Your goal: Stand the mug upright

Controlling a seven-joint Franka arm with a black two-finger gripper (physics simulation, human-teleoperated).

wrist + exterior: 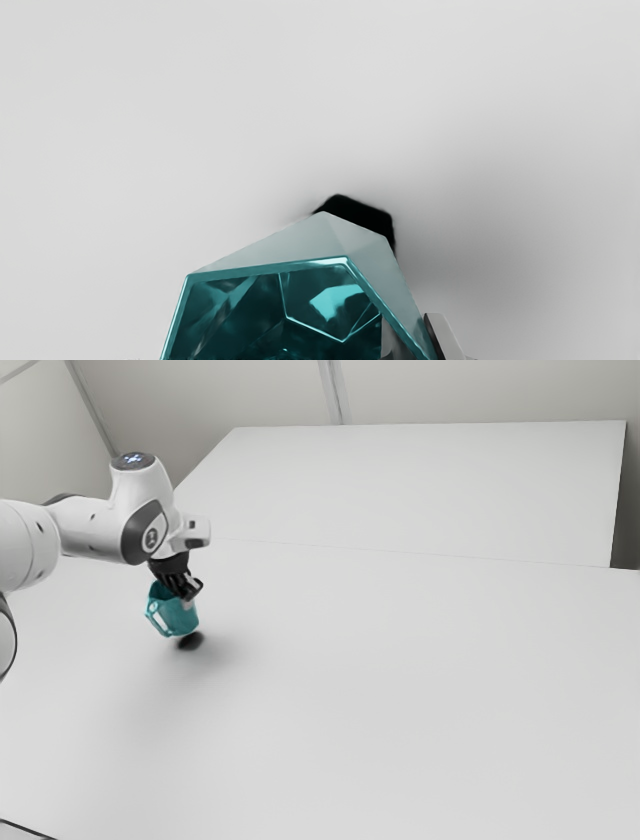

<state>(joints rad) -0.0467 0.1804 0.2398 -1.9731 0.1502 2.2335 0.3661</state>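
Table, one: broad, flat, pale grey-white with a smooth matt top [400, 690]; plain throughout, marked by a thin, faint straight seam [400, 551] crossing toward the exterior view's right. Beyond the seam, a flat pale grey-white section with straight edges [430, 480]. On the near part, toward the exterior view's left: one small, near-black, compact shadow [190, 641], angular in the wrist view, with soft grey shading around it.

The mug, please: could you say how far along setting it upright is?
Done: the mug appears lifted off the table, above a dark shadow. In hand: the gripper is shut on its wall; its mouth faces mostly up, but it leans. Left: straighten, lower, release.
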